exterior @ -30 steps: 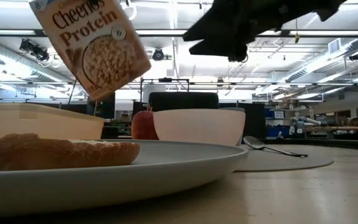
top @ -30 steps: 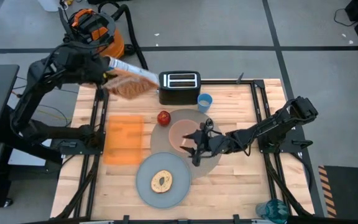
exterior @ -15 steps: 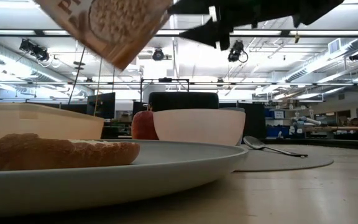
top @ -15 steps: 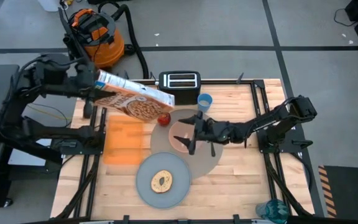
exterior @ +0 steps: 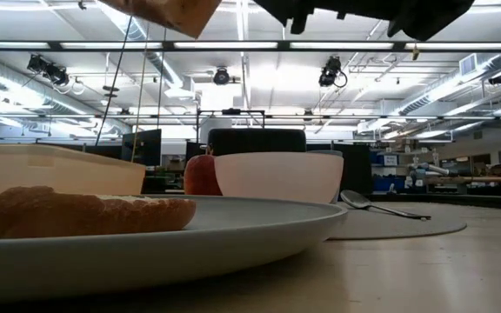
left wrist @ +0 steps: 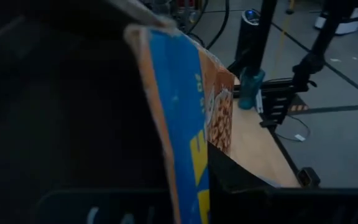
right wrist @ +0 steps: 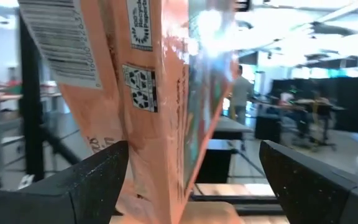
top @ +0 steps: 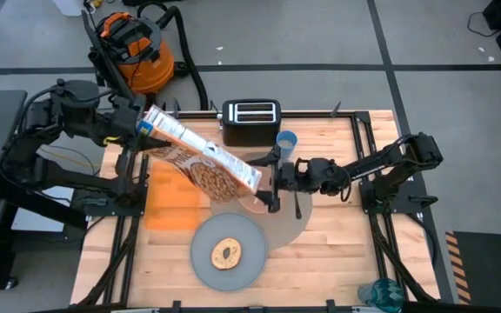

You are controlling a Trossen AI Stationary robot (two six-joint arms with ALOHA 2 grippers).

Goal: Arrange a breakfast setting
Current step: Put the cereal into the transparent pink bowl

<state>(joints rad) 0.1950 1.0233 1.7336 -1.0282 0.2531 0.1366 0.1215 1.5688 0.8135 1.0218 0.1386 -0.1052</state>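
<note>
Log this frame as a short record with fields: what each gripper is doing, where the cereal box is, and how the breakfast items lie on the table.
left gripper: shut on the cereal box, holding it tilted above the table
right gripper: open, fingers either side of the box's far end, not closed on it
bowl: pink, on the grey placemat, under the box's low end
spoon: on the placemat beside the bowl
apple: behind the bowl
bagel: on the blue-grey plate
blue cup: next to the toaster

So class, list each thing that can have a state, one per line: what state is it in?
Orange cereal box: held tilted over the table by the left gripper.
Left gripper: shut on the box.
Right gripper: open around the box's end.
Translucent pink bowl: upright.
Black toaster: slots empty.
</note>
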